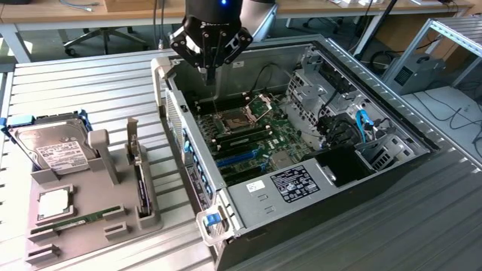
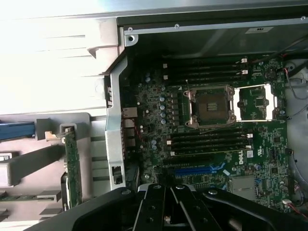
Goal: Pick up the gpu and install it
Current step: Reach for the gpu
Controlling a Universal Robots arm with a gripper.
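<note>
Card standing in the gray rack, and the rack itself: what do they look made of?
The card looks like a dark circuit board with a pale metal bracket at one end, going by its sheen. The rack looks like matte gray plastic: dull, even colour, blocky moulded shapes, though painted metal is possible.

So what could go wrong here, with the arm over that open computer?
The black gripper, shut, hangs over the green motherboard; a slip down could strike its open processor socket. The thin green gpu stands on edge in the grey holder; a skewed grasp might tip it.
</note>
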